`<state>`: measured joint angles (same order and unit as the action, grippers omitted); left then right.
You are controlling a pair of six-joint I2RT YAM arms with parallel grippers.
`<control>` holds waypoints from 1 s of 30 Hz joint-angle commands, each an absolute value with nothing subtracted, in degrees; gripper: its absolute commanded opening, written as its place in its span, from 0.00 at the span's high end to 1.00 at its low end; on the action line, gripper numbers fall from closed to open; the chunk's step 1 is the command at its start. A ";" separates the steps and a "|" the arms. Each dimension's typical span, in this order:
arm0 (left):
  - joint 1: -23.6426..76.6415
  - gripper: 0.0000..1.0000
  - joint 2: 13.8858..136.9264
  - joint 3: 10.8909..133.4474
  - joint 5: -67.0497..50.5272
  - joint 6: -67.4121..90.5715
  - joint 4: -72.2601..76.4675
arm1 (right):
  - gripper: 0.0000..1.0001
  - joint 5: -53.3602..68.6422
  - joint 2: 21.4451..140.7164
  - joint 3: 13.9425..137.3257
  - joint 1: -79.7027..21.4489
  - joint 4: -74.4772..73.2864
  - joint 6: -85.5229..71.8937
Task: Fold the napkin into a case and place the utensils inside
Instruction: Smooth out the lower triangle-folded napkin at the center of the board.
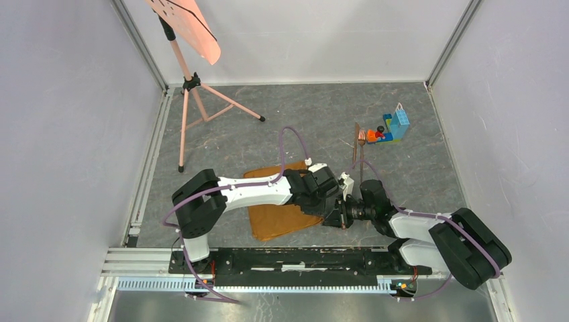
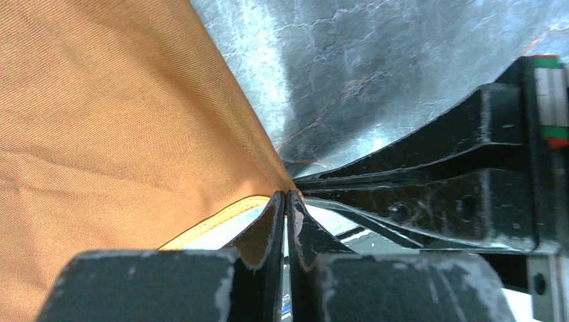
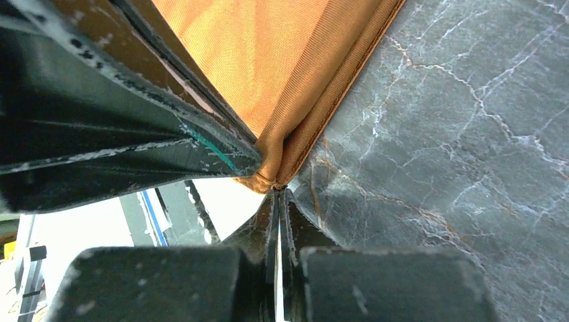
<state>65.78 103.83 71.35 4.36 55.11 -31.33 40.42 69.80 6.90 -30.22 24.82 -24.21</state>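
A grey marbled bench (image 1: pixel 416 181) sits between pale walls, with a salmon sheet (image 1: pixel 194 27) on a tripod stand (image 1: pixel 191 100) at the far left and a pile of toy bricks (image 1: pixel 392 127) at the far right. The utensils (image 1: pixel 359 144) lie side by side just beside the bricks, well apart from the work. The rust-orange napkin (image 1: pixel 275 218) lies near the middle of the bench, partly under the left arm. The left fingers (image 1: pixel 330 209) and right fingers (image 1: pixel 341 216) meet at its right-hand near corner.

From the left wrist, the left fingers (image 2: pixel 287 198) are pressed together, and the napkin (image 2: pixel 121 121) tapers to a point right at their tips. They appear to pinch that corner. The cloth rises off the marble, and a paler hem shows along its underside. The dark body of the other arm's fingers crosses on the right.

From the right wrist, the right fingers (image 3: pixel 278 201) are closed to a hairline slit, and the bunched hem corner of the napkin (image 3: pixel 282 60) meets their tips. It looks like a pinch on the very edge, though the bite is slight.

This seems to be the folding step, with the case not yet formed and the utensils untouched. The next move would call for carrying this corner across the cloth without letting the thin satin slip, then laying it flat.
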 commanded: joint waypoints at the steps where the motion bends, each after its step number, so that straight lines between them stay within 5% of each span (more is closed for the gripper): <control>1: 66.43 0.93 101.56 69.92 5.54 52.13 -31.51 | 1.00 39.86 69.15 7.73 -30.20 23.91 -22.45; 8: 66.44 0.93 101.33 68.97 5.79 51.51 -32.48 | 1.00 39.52 69.36 7.95 -30.19 24.23 -22.86; 12: 66.39 0.71 100.64 71.18 5.92 50.27 -33.84 | 0.96 39.56 69.55 8.41 -30.22 23.42 -22.62; 16: 66.14 0.47 96.20 72.09 9.50 48.43 -37.28 | 0.74 37.20 67.46 10.25 -30.23 17.75 -19.38; 20: 63.21 0.35 89.15 69.35 12.78 46.16 -40.38 | 0.62 33.40 64.47 13.03 -30.18 10.51 -14.66; 30: 33.52 0.35 69.73 48.87 -2.04 39.49 -30.01 | 0.44 34.23 64.24 17.01 -30.30 8.40 -12.91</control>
<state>42.61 73.71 54.85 6.50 44.84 -35.81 33.54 63.40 14.06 -30.26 8.01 -14.22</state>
